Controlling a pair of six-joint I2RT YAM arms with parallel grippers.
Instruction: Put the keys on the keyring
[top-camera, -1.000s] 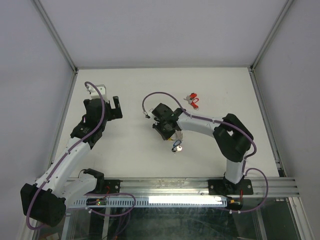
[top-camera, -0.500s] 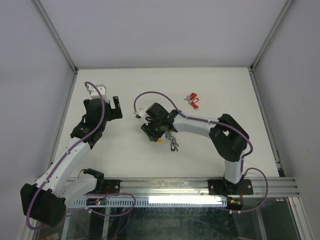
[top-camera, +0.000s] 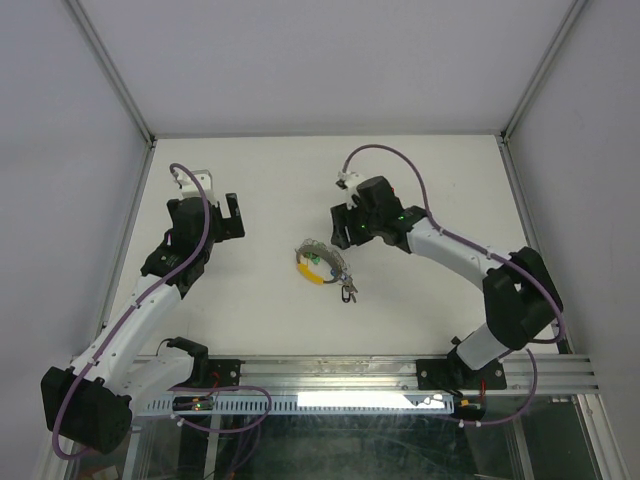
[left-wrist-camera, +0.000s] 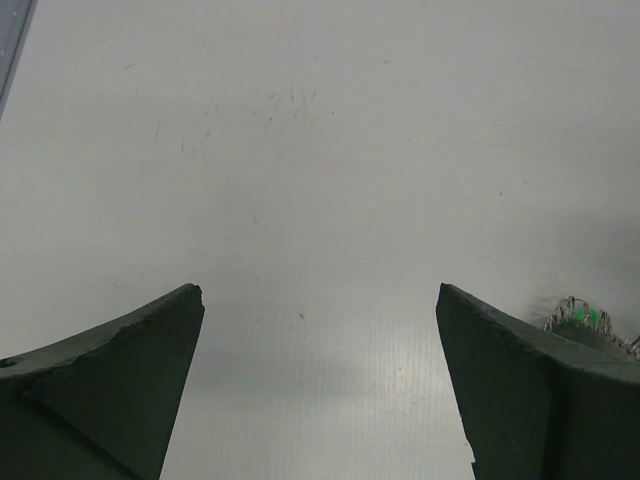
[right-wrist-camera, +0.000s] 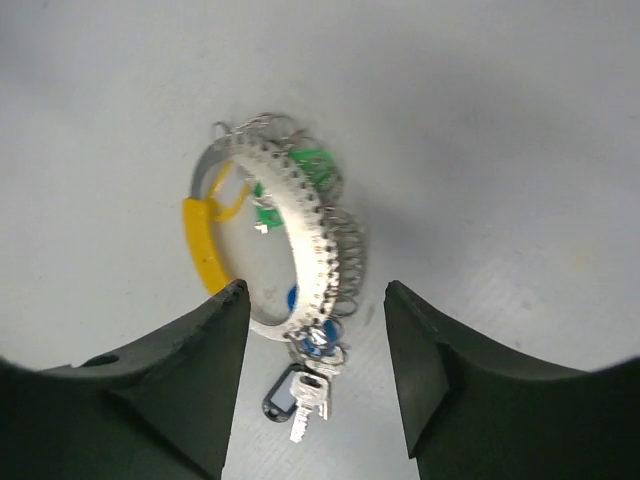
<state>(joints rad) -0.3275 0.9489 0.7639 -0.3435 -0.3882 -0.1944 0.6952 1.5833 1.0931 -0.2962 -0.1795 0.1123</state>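
White table (top-camera: 260, 190), yellow-and-silver keyring (right-wrist-camera: 305, 235) with green- and blue-tagged keys (right-wrist-camera: 303, 398)

A: Work surface?
B: Table (top-camera: 270, 170), one; white, matte, faintly scuffed.
A: Enclosure?
B: Wall panels, pale grey, three: back (top-camera: 330, 60), left (top-camera: 50, 200), right (top-camera: 600, 150). Aluminium corner posts (top-camera: 110, 70), two, slanting up from the rear corners.
A: Near edge?
B: Slotted aluminium rail (top-camera: 340, 368), one; lit white light strip (top-camera: 370, 400) just below it.

I work in a lab test cell: white table (top-camera: 270, 180) boxed by grey panels (top-camera: 330, 60) and aluminium posts (top-camera: 110, 70) (metal rail (top-camera: 330, 372) along the bottom edge).
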